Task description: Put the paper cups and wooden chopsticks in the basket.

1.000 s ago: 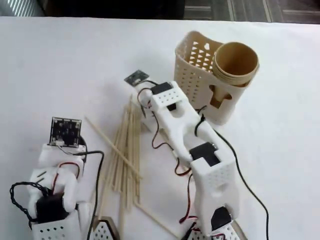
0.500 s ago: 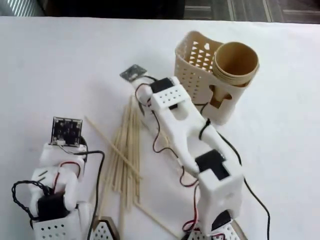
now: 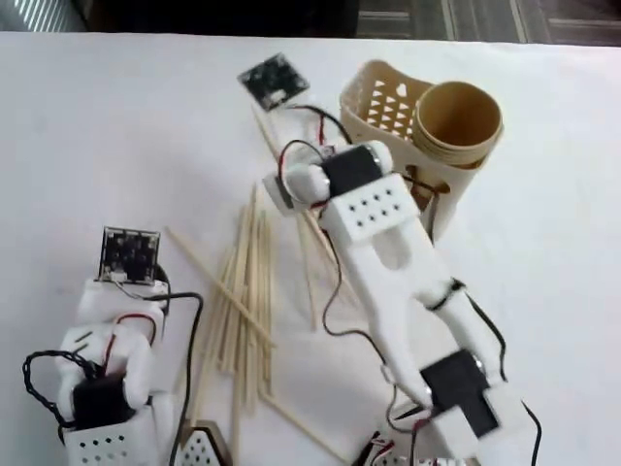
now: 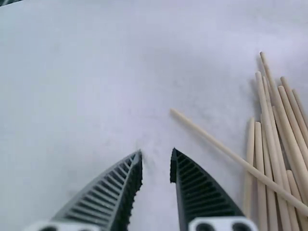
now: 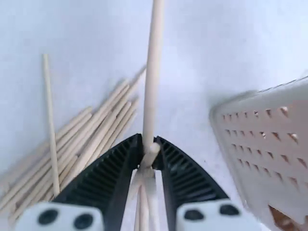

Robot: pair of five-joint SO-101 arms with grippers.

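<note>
- Cups (image 3: 458, 116) are sitting stacked inside the basket (image 3: 374, 146), so that half is looking done.
- Chopstick half is barely getting going. The pile (image 3: 245, 291) is lying on the table (image 3: 116, 126), apart from the basket, and no sticks are showing inside the basket.
- Right tool (image 5: 148, 142) is clamping nearly closed on a few held sticks (image 5: 153, 72), just beside the basket wall and not over its rim yet.
- Left tool (image 4: 156, 166) is hanging slightly parted and gripping nothing, beyond the pile on the side away from the basket.
- Against the earlier frames, the right arm is coming up off the pile's end and swinging toward the basket, taking the held sticks with it.
- Left arm, cups and basket are staying put.
</note>
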